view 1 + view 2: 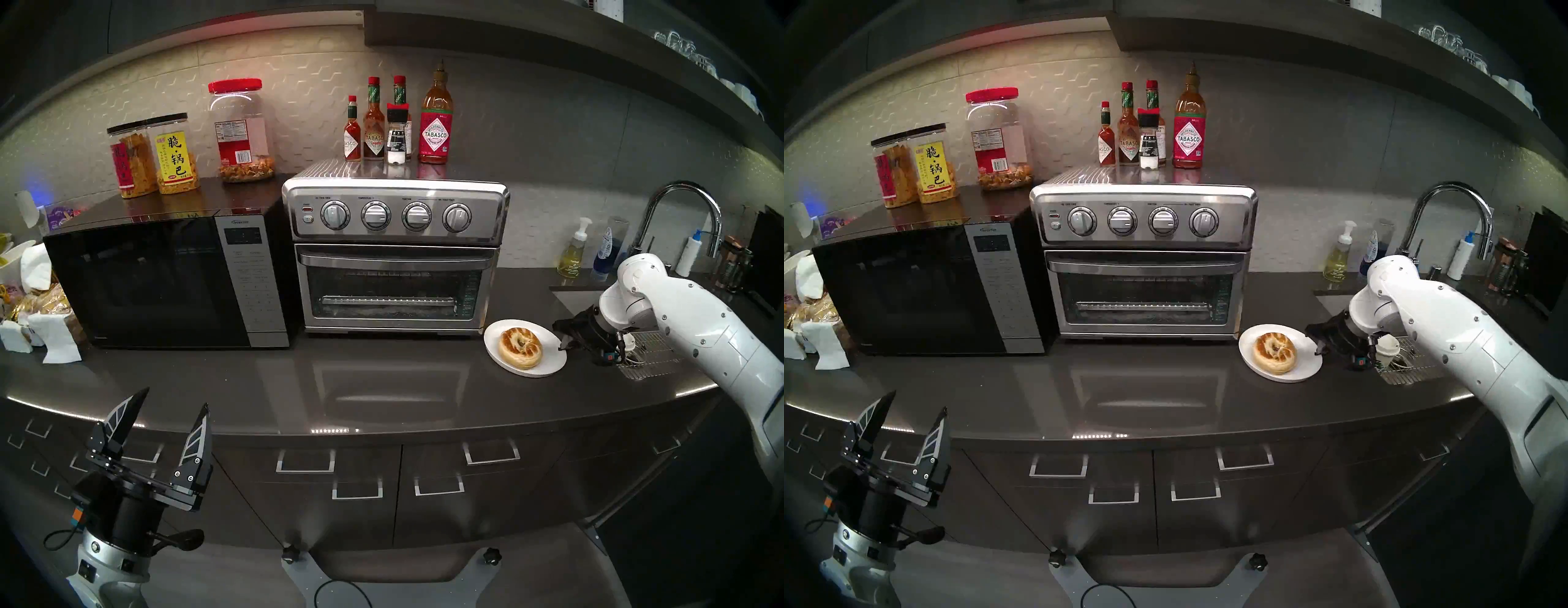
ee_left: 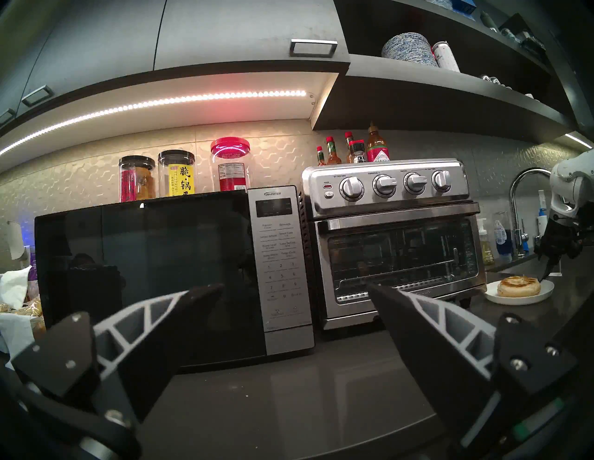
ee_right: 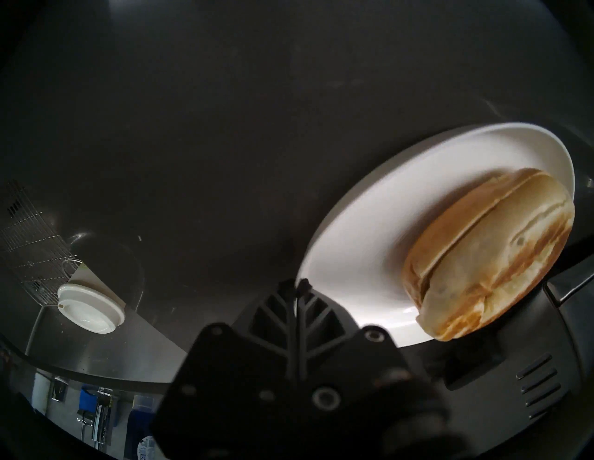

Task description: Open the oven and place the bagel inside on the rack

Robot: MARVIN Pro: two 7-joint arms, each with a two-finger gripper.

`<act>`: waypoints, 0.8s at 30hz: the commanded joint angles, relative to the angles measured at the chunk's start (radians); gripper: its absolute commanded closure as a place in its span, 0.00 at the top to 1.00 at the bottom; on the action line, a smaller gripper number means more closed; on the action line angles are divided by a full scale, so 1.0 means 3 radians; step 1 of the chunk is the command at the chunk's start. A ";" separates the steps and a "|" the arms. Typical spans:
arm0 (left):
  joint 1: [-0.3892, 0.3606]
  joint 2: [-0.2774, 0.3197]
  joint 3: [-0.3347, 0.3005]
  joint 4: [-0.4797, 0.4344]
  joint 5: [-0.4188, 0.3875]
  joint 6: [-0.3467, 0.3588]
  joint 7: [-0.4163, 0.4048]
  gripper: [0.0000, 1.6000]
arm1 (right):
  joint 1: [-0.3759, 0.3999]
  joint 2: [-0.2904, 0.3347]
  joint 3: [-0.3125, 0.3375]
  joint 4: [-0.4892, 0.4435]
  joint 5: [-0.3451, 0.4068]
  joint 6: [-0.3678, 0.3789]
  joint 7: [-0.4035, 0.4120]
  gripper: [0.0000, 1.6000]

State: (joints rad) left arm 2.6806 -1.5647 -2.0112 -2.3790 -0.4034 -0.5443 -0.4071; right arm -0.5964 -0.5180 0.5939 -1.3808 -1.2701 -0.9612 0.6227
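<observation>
My right gripper hangs at the white plate's edge, fingers closed on its thin rim, tips angled down. From the head view, the bagel lies flat on that plate at about nine o'clock from my right fingertips, near but not touching. Through my right wrist camera the two closed fingers meet in the bottom middle, and the bagel sits out at two o'clock from them, with the plate's rim between the tips. At nine o'clock in that same view a white lidded cup stands in the sink beside a wire grid. The oven stands at about eleven o'clock from the plate in the head view, its glass door shut with the bar handle across the top, and the rack shows through the glass inside. The plate sits just off the oven's front right corner on the dark countertop. My left gripper is held low at seven o'clock in the head view, in front of the counter edge, its two fingers spread wide and empty. Its wrist camera looks at the black microwave, with the oven to the right.
</observation>
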 commanded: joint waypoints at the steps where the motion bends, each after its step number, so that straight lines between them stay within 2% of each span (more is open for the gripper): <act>1: -0.0002 0.0000 -0.0002 -0.0057 -0.0001 -0.0006 -0.0001 1.00 | 0.0035 0.0116 0.0047 -0.0020 -0.0003 0.0004 -0.0035 0.00; 5: -0.0002 0.0000 -0.0002 -0.0057 -0.0001 -0.0006 -0.0001 1.00 | 0.0055 0.0125 0.0059 -0.0025 0.0023 0.0004 -0.0021 0.00; 6: -0.0002 0.0000 -0.0002 -0.0057 -0.0001 -0.0006 -0.0001 1.00 | 0.0060 0.0124 0.0061 -0.0024 0.0027 0.0004 -0.0018 0.06; 8: -0.0002 0.0000 -0.0002 -0.0057 -0.0001 -0.0006 -0.0001 1.00 | 0.0070 0.0119 0.0063 -0.0016 0.0029 0.0004 -0.0012 0.28; 9: -0.0002 0.0000 -0.0002 -0.0057 -0.0001 -0.0006 -0.0001 1.00 | 0.0076 0.0118 0.0066 -0.0016 0.0037 0.0004 -0.0006 0.31; 10: -0.0002 0.0000 -0.0002 -0.0057 -0.0001 -0.0006 -0.0001 1.00 | 0.0082 0.0120 0.0069 -0.0019 0.0045 0.0004 0.0000 0.43; 11: -0.0002 0.0000 -0.0002 -0.0057 -0.0001 -0.0006 -0.0001 1.00 | 0.0087 0.0126 0.0070 -0.0025 0.0054 0.0004 0.0005 0.48; 12: -0.0002 0.0000 -0.0002 -0.0057 -0.0001 -0.0006 -0.0001 1.00 | 0.0091 0.0130 0.0071 -0.0030 0.0060 0.0004 0.0010 0.85; 13: -0.0002 0.0000 -0.0002 -0.0057 -0.0001 -0.0006 -0.0001 1.00 | 0.0094 0.0140 0.0072 -0.0037 0.0068 0.0004 0.0014 1.00; 18: -0.0002 0.0000 -0.0002 -0.0057 -0.0001 -0.0006 -0.0001 1.00 | 0.0104 0.0148 0.0068 -0.0011 0.0081 0.0004 0.0039 1.00; 24: -0.0003 0.0001 -0.0002 -0.0055 -0.0002 -0.0007 -0.0002 1.00 | 0.0161 0.0186 0.0153 0.0064 0.0225 0.0004 -0.0002 1.00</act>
State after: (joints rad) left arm 2.6806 -1.5647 -2.0114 -2.3791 -0.4034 -0.5443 -0.4071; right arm -0.5913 -0.4834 0.6041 -1.3793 -1.2361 -0.9616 0.6347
